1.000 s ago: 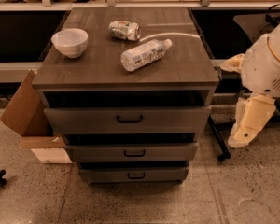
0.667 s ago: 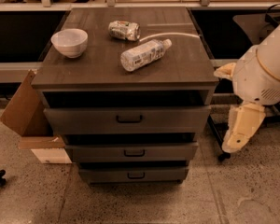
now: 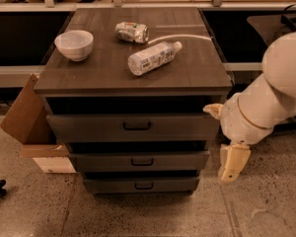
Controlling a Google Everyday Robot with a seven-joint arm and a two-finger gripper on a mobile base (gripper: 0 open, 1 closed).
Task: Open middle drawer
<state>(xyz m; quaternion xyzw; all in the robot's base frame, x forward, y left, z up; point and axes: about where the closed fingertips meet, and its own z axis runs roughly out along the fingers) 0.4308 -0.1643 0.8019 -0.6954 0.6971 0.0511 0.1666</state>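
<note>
The middle drawer (image 3: 177,161) is a dark grey-brown, low, wide front with a small black bar handle (image 3: 142,162). It sits shut between the taller top drawer (image 3: 89,128) and the narrow bottom drawer (image 3: 108,185). My gripper (image 3: 233,168) is the cream-coloured end of the white arm (image 3: 266,107). It hangs pointing down just to the right of the cabinet, level with the middle drawer's right end. It is apart from the handle and holds nothing.
On the cabinet top (image 3: 98,75) stand a white bowl (image 3: 74,44), a lying plastic bottle (image 3: 153,57) and a crushed can (image 3: 131,32). A cardboard box (image 3: 29,127) leans at the cabinet's left. Speckled floor (image 3: 138,216) lies in front.
The arm has swung left and down, and the gripper has come from beside the top drawer to beside the middle drawer. The drawers have not moved.
</note>
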